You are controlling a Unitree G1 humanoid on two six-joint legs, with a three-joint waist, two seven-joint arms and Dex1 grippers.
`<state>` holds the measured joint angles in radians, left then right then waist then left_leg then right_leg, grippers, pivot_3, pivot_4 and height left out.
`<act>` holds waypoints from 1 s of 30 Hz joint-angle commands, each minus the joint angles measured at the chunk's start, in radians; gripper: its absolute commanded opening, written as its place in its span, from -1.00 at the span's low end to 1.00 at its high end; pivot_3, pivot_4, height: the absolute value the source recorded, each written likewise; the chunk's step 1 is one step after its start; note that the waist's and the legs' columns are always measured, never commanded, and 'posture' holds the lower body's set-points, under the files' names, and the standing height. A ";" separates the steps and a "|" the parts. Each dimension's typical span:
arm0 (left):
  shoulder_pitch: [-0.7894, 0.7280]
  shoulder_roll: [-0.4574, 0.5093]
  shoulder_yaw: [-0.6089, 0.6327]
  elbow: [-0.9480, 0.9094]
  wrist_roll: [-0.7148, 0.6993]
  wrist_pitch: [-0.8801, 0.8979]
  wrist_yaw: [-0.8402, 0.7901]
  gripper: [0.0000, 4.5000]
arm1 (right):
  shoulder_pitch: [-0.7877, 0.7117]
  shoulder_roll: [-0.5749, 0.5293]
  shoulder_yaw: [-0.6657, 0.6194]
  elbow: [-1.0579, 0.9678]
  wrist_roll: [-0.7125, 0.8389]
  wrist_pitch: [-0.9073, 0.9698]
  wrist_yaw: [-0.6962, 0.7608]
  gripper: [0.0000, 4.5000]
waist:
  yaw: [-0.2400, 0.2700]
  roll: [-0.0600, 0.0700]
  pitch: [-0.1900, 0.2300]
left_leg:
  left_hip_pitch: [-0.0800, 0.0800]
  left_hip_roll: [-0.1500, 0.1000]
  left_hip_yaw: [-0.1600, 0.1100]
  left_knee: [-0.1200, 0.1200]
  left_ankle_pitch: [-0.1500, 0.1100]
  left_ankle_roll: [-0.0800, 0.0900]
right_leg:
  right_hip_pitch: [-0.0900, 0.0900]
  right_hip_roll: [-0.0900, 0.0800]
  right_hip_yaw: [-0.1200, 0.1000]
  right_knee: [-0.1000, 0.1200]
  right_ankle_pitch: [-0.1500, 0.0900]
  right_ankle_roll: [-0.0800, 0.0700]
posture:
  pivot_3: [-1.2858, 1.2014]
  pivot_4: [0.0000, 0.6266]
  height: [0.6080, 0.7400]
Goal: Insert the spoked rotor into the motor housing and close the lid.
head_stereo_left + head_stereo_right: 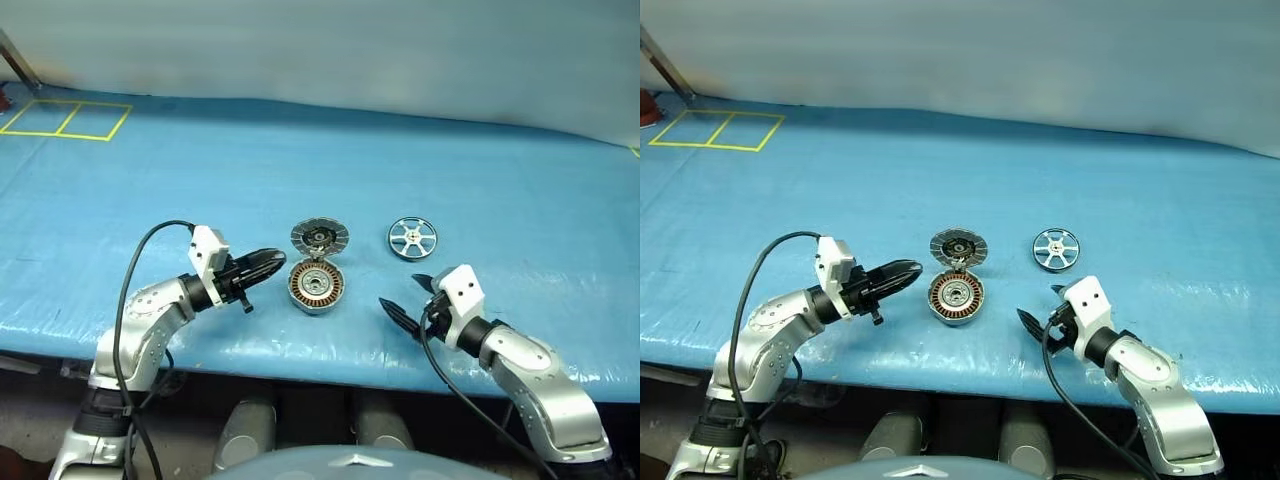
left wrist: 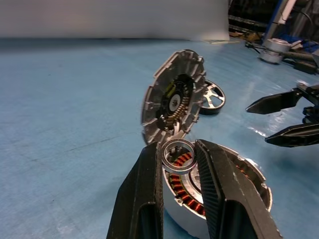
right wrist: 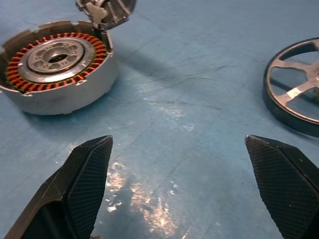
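Note:
The motor housing (image 1: 316, 285) is a shallow silver cup with copper windings, lying on the blue table near the front. Its lid (image 1: 320, 237) stands swung up behind it, the segmented face with the dark centre showing. To the right of the lid the spoked rotor (image 1: 412, 238) lies flat on the table. My left gripper (image 1: 278, 258) hovers level just left of the housing, shut on a small silver ring (image 2: 175, 168). My right gripper (image 1: 400, 292) is open to the right of the housing, in front of the rotor, with nothing between its fingers (image 3: 87, 169).
The blue sheet (image 1: 500, 180) covers the whole table, and its front edge runs just below both grippers. Yellow taped rectangles (image 1: 65, 118) mark the far left corner. Open surface lies behind and on both sides of the parts.

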<state>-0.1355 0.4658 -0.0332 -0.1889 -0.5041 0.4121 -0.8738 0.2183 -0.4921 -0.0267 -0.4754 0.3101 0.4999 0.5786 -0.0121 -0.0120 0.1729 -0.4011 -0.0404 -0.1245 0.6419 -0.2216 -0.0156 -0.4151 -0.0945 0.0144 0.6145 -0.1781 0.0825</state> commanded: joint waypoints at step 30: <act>-0.236 -0.046 -0.223 0.270 0.212 -0.089 -0.160 -0.70 | 0.045 0.043 0.124 -0.071 -0.024 -0.109 -0.020 1.00 | 0.000 0.000 0.000 | 0.001 0.000 0.000 -0.005 0.000 0.001 | 0.001 0.000 0.000 -0.004 0.001 0.001 | 0.03 -0.52 1.00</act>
<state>-0.3546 0.4233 -0.2516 0.0821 -0.2938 0.3411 -1.0249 0.2638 -0.4536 0.1027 -0.5160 0.2814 0.4138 0.5624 -0.0118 -0.0121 0.1729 -0.4000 -0.0405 -0.1246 0.6372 -0.2215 -0.0148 -0.4145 -0.0942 0.0143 0.6110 -0.1775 0.0833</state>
